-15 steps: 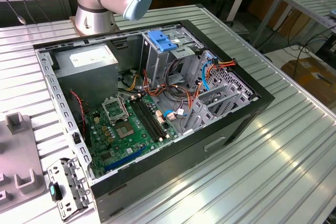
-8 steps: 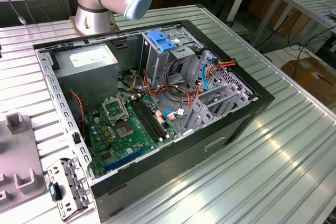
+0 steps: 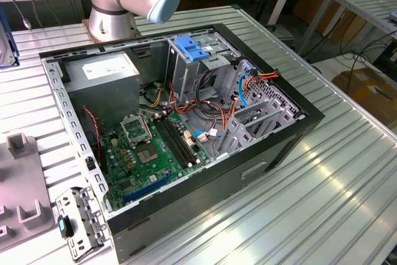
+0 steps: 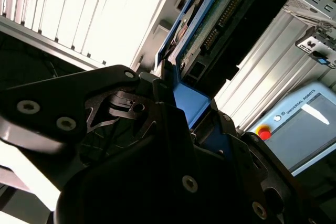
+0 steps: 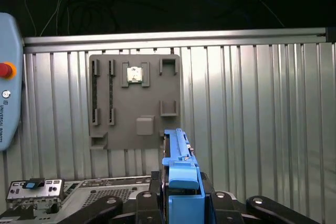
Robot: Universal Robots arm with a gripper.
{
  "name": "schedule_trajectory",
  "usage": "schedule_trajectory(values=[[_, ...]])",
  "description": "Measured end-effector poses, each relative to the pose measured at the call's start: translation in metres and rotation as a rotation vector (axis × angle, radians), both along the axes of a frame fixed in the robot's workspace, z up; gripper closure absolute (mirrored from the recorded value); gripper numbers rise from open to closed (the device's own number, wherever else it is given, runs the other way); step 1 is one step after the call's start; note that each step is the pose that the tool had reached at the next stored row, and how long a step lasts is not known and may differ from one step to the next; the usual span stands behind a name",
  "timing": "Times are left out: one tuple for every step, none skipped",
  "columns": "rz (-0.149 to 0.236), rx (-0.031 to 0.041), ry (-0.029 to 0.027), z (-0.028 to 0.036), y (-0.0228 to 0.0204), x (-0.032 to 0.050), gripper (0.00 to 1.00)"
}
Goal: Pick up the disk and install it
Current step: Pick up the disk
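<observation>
- Black gripper [image 5: 182, 195] clamped narrowly on the disk [image 5: 176, 145], squeezing its smooth blue plastic rails.
- Disk held edge-on above the ribbed aluminium table [image 5: 262, 129], with a flat grey holder plate [image 5: 135, 100] beyond.

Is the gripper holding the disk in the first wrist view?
Yes, the disk, seen edge-on with its blue rail, sits clamped between the fingers of the gripper.

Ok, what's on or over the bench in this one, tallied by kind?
disk, gripped in the hand: 1
open computer case: 1
grey fixture plate: 1
metal bracket: 1
teach pendant: 1
Total: 5
</observation>
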State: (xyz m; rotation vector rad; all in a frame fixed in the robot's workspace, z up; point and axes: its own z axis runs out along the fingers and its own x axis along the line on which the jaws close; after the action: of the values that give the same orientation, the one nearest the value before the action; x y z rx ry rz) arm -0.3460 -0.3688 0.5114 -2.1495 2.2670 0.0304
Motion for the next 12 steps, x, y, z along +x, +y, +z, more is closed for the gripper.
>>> schedule_trajectory(values=[[0.0, 0.0, 0.0002, 0.0, -0.0001, 0.0032, 0.63], [0.0, -0.0001, 0.0003, 0.0, -0.0002, 0.0054, 0.63], [0.0, -0.0001, 0.0004, 0.0, -0.0003, 0.0075, 0.63], [0.0, 0.0, 0.0003, 0.0, -0.0003, 0.0097, 0.63], [0.0, 0.0, 0.0004, 0.0, -0.0004, 0.0119, 0.63], [0.0, 0.0, 0.0005, 0.0, -0.0005, 0.014, 0.63], [0.0, 0.0, 0.0006, 0.0, -0.0006, 0.0163, 0.63], [0.0, 0.0, 0.0006, 0.0, -0.0006, 0.0184, 0.63], [0.0, 0.0, 0.0007, 0.0, -0.0007, 0.0213, 0.63], [0.0, 0.0, 0.0008, 0.0, -0.0008, 0.0233, 0.63], [0.0, 0.0, 0.0009, 0.0, -0.0009, 0.0258, 0.63], [0.0, -0.0001, 0.0009, 0.0, -0.0009, 0.0281, 0.63]])
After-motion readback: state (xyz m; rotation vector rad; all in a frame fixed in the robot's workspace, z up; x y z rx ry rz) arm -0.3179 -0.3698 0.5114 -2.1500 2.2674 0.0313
